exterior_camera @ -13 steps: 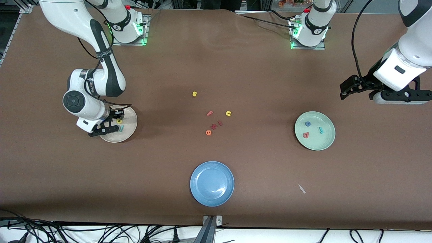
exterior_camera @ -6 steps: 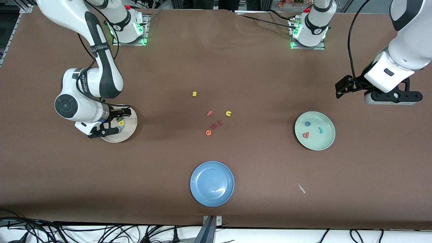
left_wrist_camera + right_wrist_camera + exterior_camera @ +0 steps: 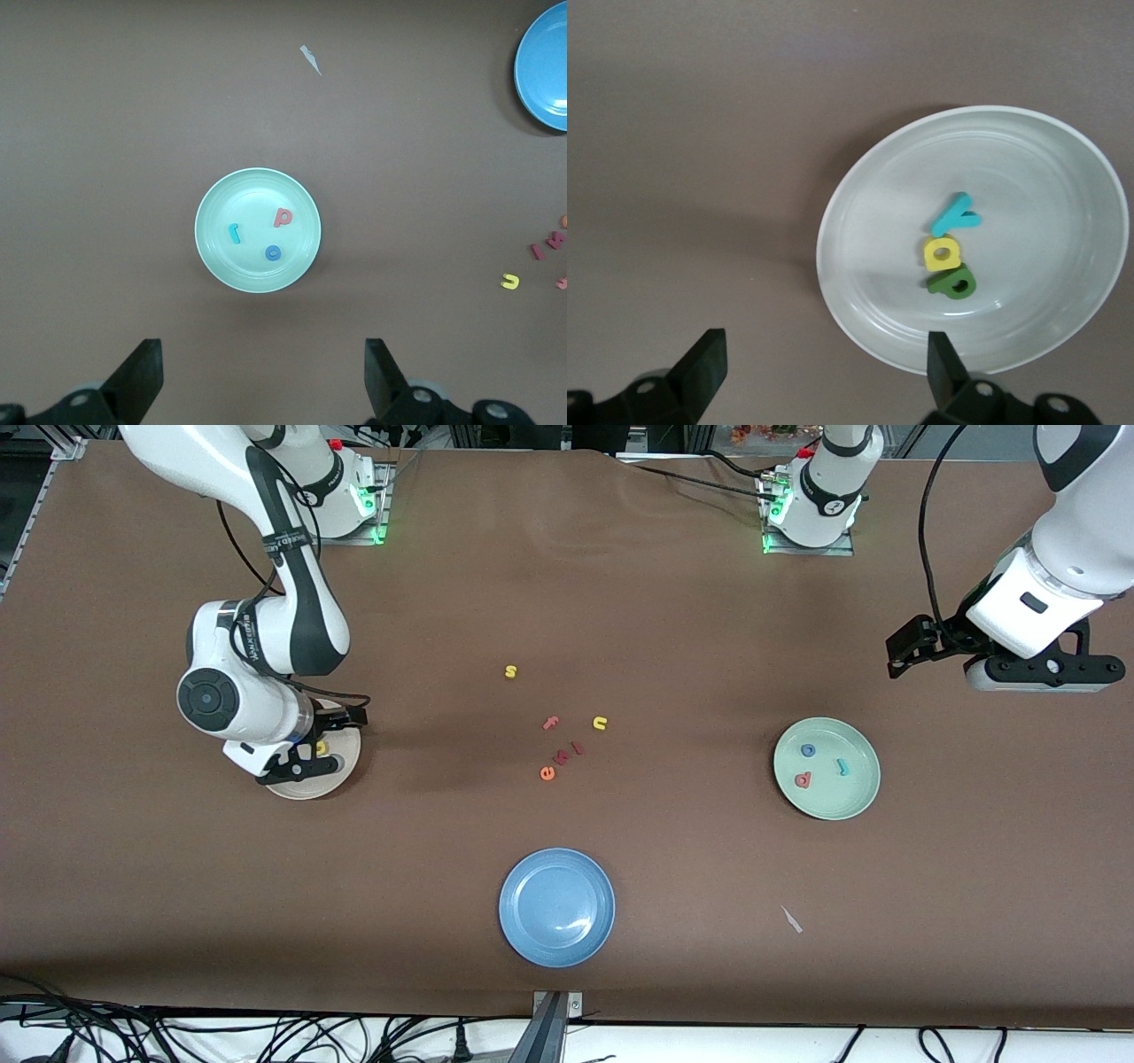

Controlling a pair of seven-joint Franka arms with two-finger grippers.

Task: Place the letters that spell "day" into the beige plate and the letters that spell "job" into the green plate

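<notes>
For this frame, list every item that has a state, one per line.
Round beige plate: holds teal y, yellow a, dark green d.
Round pale green plate: holds teal j, blue o, red b.
Round blue plate: empty.
Left hand: open, empty.
Right hand: open, empty.

The round pale green plate [image 3: 209, 257] holds a teal hooked letter [image 3: 235, 233], a blue ring letter [image 3: 274, 253] and a pinkish-red letter [image 3: 283, 217]. The left gripper [image 3: 260, 382] hangs wide open above the brown table [image 3: 106, 133].
</notes>
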